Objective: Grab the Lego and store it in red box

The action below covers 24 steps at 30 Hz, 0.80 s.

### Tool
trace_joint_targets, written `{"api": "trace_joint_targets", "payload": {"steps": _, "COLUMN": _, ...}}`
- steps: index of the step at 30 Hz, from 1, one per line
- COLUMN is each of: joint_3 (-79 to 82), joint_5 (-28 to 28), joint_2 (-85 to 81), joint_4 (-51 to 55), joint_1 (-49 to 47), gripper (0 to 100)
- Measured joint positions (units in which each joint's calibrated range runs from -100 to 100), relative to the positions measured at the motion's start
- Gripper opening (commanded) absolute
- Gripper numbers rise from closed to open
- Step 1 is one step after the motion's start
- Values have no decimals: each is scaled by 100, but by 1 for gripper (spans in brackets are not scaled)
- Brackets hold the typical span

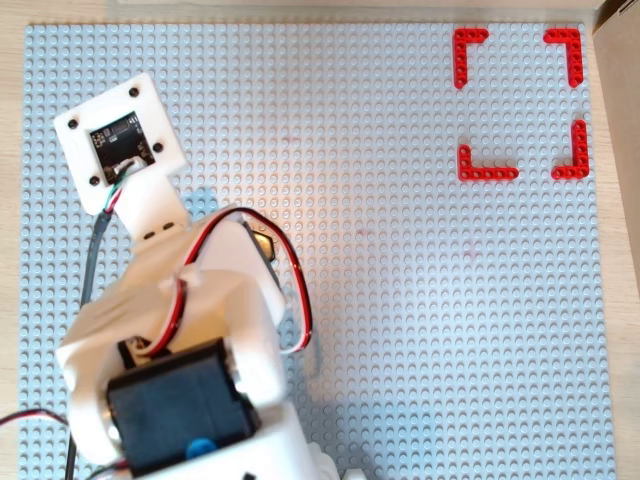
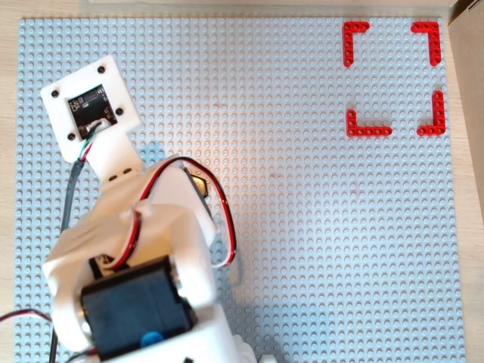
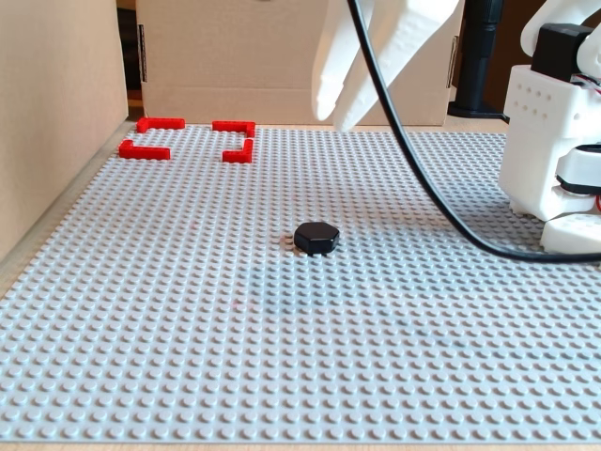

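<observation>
Now your gripper hangs over the Lego — nothing held.

Left to right in the fixed view: red box [image 3: 188, 138] far back, the Lego [image 3: 315, 237] flat on the studded baseplate [image 3: 282, 376] (mid-board, well apart from it), gripper [image 3: 336, 111] above — white fingers slightly parted, empty.
</observation>
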Motion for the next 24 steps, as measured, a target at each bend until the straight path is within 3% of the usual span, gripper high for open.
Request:
{"api": "trace_joint_targets", "payload": {"steps": 13, "joint_3": 63, "joint_5": 317, "joint_2": 1327, "joint_4": -812, "joint_1": 1396, "gripper": 15}}
{"api": "trace_joint_targets", "payload": {"steps": 24, "joint_3": 626, "joint_5": -234, "joint_2": 1217, "joint_4": -820, "joint_1": 509, "gripper": 15}}
